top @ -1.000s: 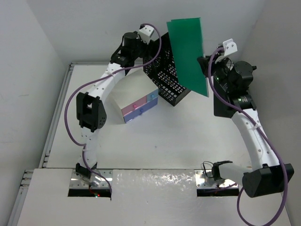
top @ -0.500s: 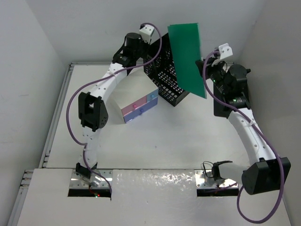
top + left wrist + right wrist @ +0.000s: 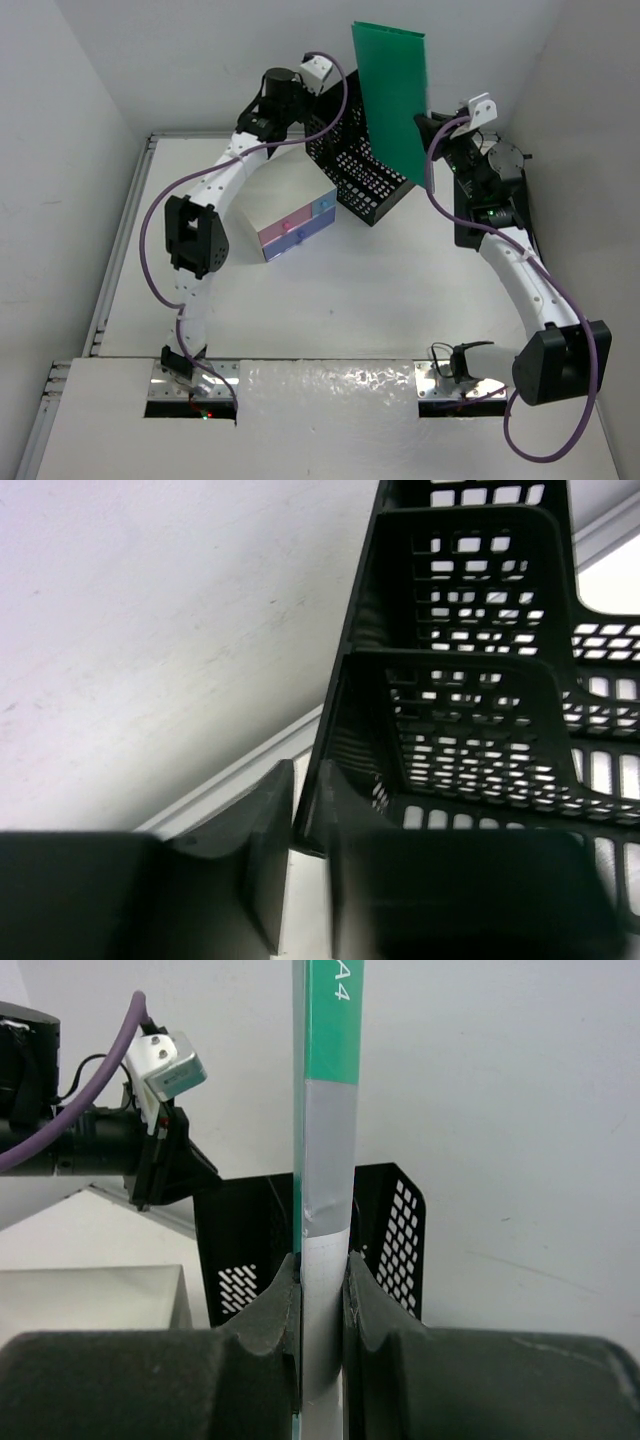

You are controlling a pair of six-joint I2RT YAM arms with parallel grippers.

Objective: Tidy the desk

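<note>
Broadly, the counter (image 3: pixel 350 300) spreads white beneath both arms, and tidying it looks midway. The black mesh rack (image 3: pixel 352 172) sits at its far middle, seemingly tipped. The green folder (image 3: pixel 390 90) hangs upright in the air just above the rack, not yet slotted in. The small drawer box (image 3: pixel 296 226) stands just beside the rack. The left fingers (image 3: pixel 265 870) are slightly open around the rack's side wall; the right fingers (image 3: pixel 262 1332) are clamped on the folder's edge. Filing the folder, I judge, is what remains.
</note>
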